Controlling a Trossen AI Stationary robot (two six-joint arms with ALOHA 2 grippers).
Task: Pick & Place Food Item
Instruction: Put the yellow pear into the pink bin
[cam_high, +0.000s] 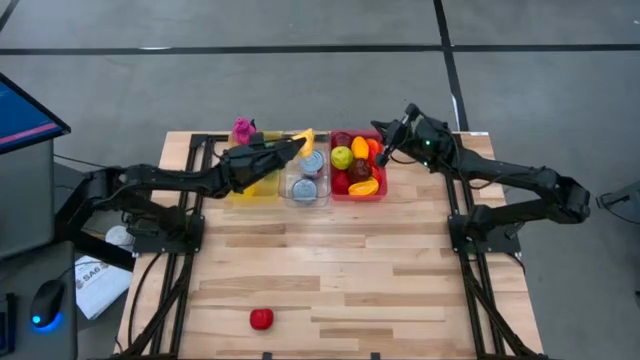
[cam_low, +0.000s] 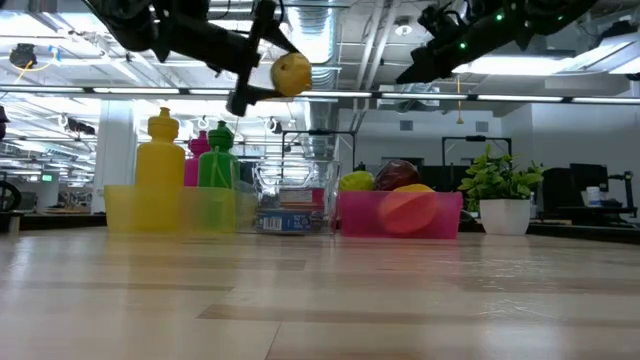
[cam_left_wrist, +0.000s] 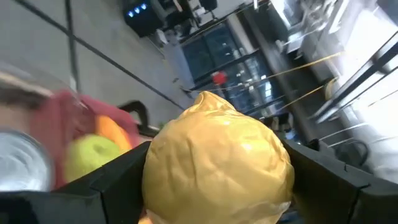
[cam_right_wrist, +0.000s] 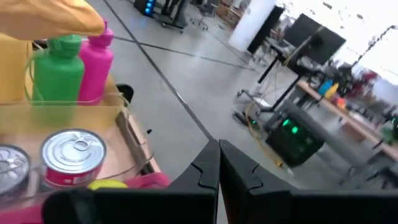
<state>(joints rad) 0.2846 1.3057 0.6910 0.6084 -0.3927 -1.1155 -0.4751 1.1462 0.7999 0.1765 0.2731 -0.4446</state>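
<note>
A yellow lemon (cam_left_wrist: 217, 155) hangs in the air in my left gripper (cam_high: 300, 146), above the clear bin (cam_high: 304, 192) of tin cans at the table's far side. In the low view the lemon (cam_low: 291, 73) is well above the bins. My right gripper (cam_right_wrist: 219, 163) is shut with nothing in it, raised over the red bin (cam_high: 380, 192) of fruit; in the high view this gripper (cam_high: 384, 154) points toward the lemon. A small red food item (cam_high: 261, 318) lies alone on the wood near the table's front edge. My left gripper pinches the lemon between its two fingers (cam_left_wrist: 118, 168), one on each side of its belly (cam_left_wrist: 155, 168). The fingers reach in level from the table's left side. The lemon is lifted clear of everything, its pointed tip (cam_left_wrist: 208, 96) facing away from the wrist.
Three bins stand in a row at the far edge: a yellow one (cam_high: 252, 192) with a yellow, a green and a pink bottle (cam_low: 200, 150), the clear one with cans (cam_right_wrist: 73, 158), and the red one with an apple, an orange and other fruit. The wooden tabletop (cam_high: 330, 270) lies in front of them.
</note>
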